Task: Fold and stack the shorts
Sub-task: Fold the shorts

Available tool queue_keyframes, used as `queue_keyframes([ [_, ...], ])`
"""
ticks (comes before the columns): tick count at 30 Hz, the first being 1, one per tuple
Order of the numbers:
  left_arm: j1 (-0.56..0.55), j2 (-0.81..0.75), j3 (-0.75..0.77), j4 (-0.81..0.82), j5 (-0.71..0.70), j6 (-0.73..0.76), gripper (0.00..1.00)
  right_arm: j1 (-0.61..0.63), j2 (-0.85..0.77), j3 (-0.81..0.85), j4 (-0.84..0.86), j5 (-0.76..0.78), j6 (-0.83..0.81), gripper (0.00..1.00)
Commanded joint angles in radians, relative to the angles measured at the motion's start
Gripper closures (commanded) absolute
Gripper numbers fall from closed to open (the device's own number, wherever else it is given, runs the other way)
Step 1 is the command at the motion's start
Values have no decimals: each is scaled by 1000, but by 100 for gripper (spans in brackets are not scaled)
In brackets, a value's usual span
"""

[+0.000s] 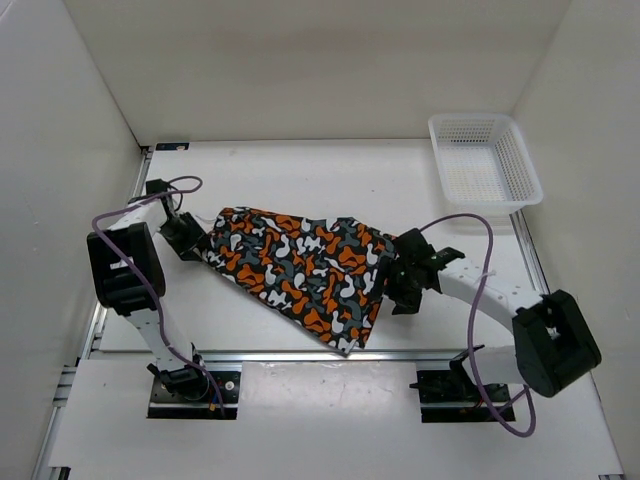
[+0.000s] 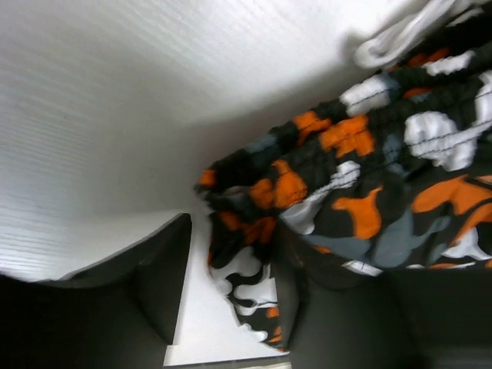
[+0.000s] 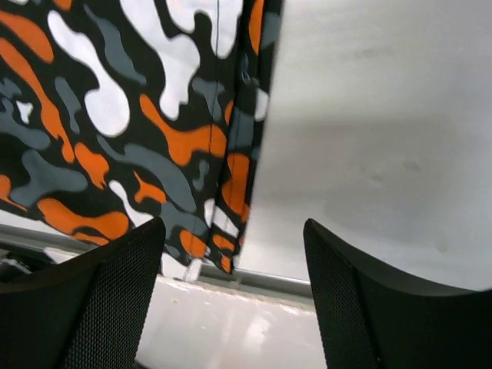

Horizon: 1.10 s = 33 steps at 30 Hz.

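Two arms sit bolted at the near edge of the table [image 1: 320,170], the left arm [image 1: 125,270] and the right arm [image 1: 545,335]. Two purple cables [image 1: 470,222] are in play as well, one looping over each arm.

Moving up the table, there is one pair of shorts [image 1: 300,270] and only one. It lies across the middle of the tabletop, blotched in orange, black, grey and white. It makes a rough triangle, with the long side running from left to right and one tip reaching down to the near edge.

One gripper works each end. The left gripper [image 2: 234,257] is at the corner of the shorts nearest the left edge. Its jaws stand apart, and the gathered corner sits in the gap against the right-hand jaw, with bare table showing on the other side of the cloth. It is not clamped.

Over to the right gripper [image 3: 232,227], just beside the end of the shorts that faces the right edge. Its jaws are spread wide and grip nothing, with the edge of the cloth just ahead of the gap.

Furthest off, one white mesh basket [image 1: 485,160] stands at the far right corner, well apart from the shorts.
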Motion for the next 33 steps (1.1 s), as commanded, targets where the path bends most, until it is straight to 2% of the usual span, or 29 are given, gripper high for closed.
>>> queue_keyframes([
  [1,7,-15,5,34,17,8,52,-20,64,19,138,-106,-20,23],
  [2,7,-15,5,34,17,-1,66,-10,99,30,148,-94,-34,25],
  [3,7,-15,5,34,17,-1,73,-9,119,50,157,-81,-44,26],
  [6,7,-15,-6,34,17,-1,90,-19,201,62,187,-60,-54,38],
  [7,7,-29,-20,34,17,-11,90,-19,219,62,200,-60,-54,41],
  [8,7,-40,-29,34,17,-11,90,-31,256,73,216,-60,-54,50],
  [10,7,-84,-70,34,17,-29,90,-52,291,99,216,-25,-83,60],
  [11,7,-103,-89,34,5,-29,90,-62,329,113,216,-25,-92,75],
  [12,7,-141,-122,34,-5,-38,90,-83,351,131,216,-8,-101,84],
  [13,7,-161,-136,34,-18,-47,90,-94,394,178,216,3,-122,100],
  [15,7,-195,-161,34,-19,-47,90,-123,437,238,204,27,-149,100],
  [16,7,-222,-176,34,-19,-47,84,-123,458,308,190,28,-176,100],
  [17,7,-233,-176,34,-19,-47,61,-132,504,350,159,28,-190,100],
  [19,7,-251,-187,34,-9,-47,35,-132,547,471,115,38,-227,100],
  [20,7,-264,-198,34,-9,-47,26,-132,578,505,90,67,-227,99],
  [21,7,-264,-198,25,-9,-47,15,-132,578,534,69,77,-242,83],
  [22,7,-273,-210,25,-20,-47,1,-132,578,554,41,86,-242,67],
  [23,7,-273,-210,25,-20,-47,1,-141,578,580,41,86,-254,44],
  [24,7,-273,-219,25,-29,-47,1,-141,558,590,24,98,-264,11],
  [26,7,-273,-232,25,-29,-47,1,-141,517,610,-16,127,-273,0],
  [29,7,-273,-250,25,-49,-89,1,-141,446,624,-48,140,-285,0],
  [33,7,-246,-250,43,-115,-149,10,-141,359,624,-91,161,-305,0],
])
